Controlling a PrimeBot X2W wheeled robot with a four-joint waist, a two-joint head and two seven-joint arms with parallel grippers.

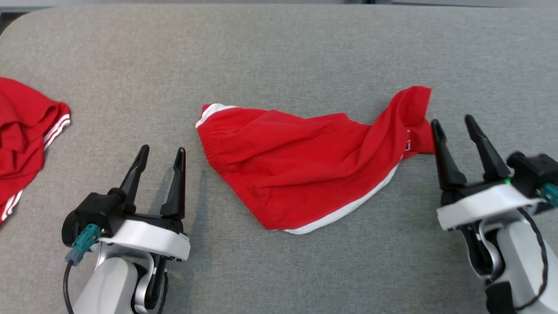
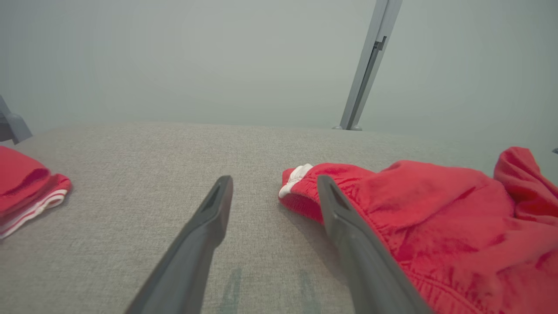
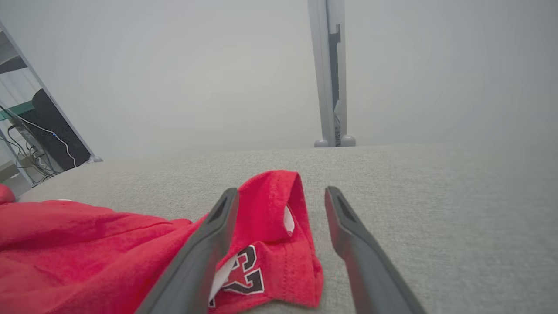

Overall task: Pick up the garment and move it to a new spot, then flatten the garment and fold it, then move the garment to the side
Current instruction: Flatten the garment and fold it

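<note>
Lying crumpled mid-desk, the red garment (image 1: 301,165) looked set down but not yet flattened, folded or moved aside.
Soft red knit, white side stripe, gathered waistband at left; its bunched right end lay unpinched between the spread fingers of the right end effector (image 1: 453,122). The left end effector (image 1: 162,149), likewise spread and empty, sat near the waistband over the grey woven desk (image 1: 279,52).
</note>
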